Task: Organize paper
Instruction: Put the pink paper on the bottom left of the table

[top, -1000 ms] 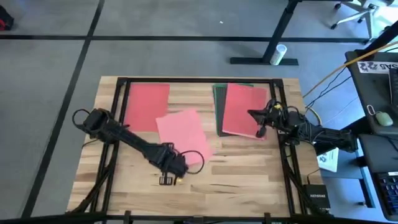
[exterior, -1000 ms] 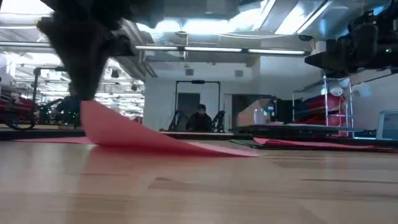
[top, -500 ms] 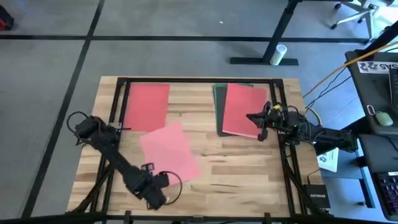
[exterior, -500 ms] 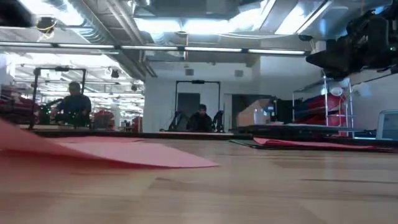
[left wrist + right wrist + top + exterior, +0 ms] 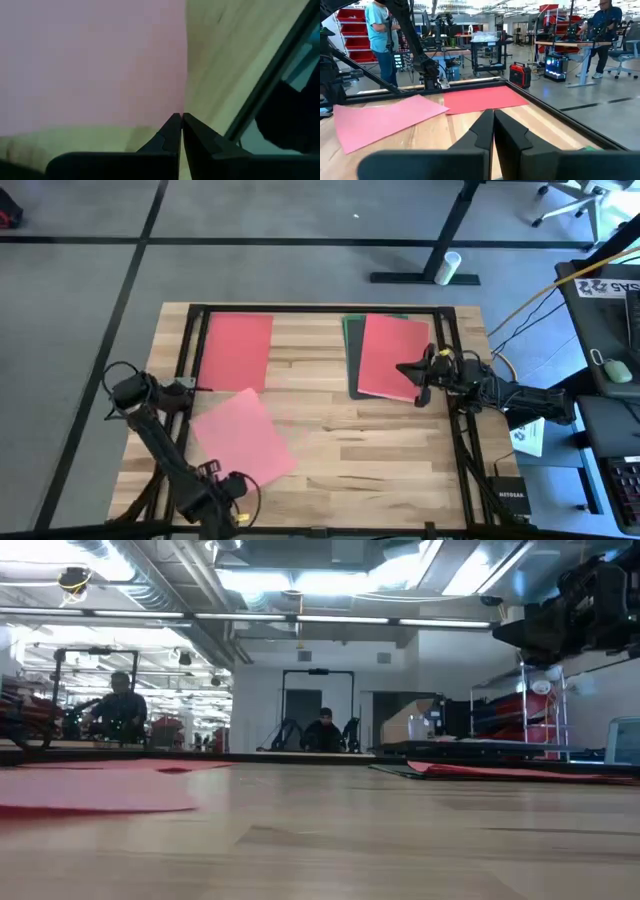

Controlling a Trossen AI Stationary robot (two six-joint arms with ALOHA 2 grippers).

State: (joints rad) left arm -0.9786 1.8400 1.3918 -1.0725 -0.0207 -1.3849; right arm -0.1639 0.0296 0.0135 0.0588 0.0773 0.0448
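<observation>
High view: the pink sheet (image 5: 243, 438) is seen lying flat just ahead of the left gripper (image 5: 222, 498), whose jaws are closed on the sheet's corner, while sheets elsewhere are left ungathered, the task judged early.

Legible txt on a sign and a box in the high view.

The worktop (image 5: 380, 440) was pale wood planks with visible grain and a faint sheen, edged by a black metal frame (image 5: 320, 309). On it, the pink paper (image 5: 243, 437) looked thin, smooth and matt, as did the red sheet (image 5: 236, 351) beyond it. The left end effector (image 5: 180, 131) had dark, matt, plastic-looking fingers
</observation>
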